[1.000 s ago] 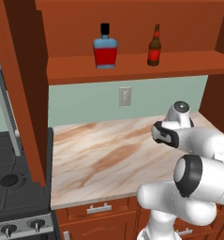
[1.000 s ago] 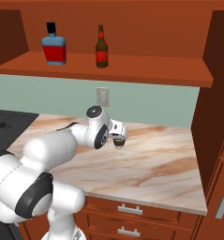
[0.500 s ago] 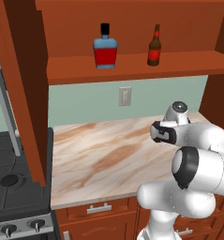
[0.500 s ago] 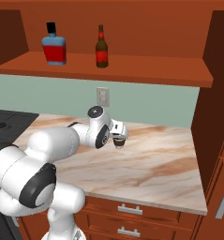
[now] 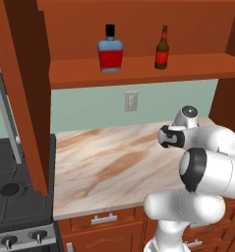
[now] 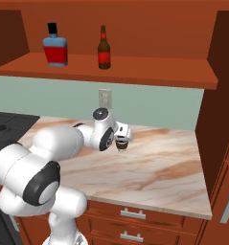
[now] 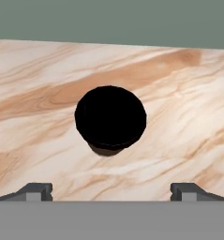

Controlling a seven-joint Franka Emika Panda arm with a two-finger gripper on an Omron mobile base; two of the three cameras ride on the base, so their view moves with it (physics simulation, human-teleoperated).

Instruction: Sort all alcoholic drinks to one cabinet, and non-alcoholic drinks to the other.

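Gripper (image 7: 111, 190) released, fingers spread wide, hovering above cup (image 7: 110, 117) with black lid. Cup upright on worktop (image 6: 168, 162) toward back edge, untouched. Red bottle (image 6: 55, 45) and brown bottle (image 6: 104, 48) side by side on cabinet shelf (image 6: 135, 72).

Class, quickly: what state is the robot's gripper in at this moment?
Gripper: open, holding nothing, fingertips spread wide above the short dark-brown cup with a black lid on the marble counter.

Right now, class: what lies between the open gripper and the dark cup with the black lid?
Nothing. In the hand view the gripper hangs open above the cup, with bare marble counter around it.
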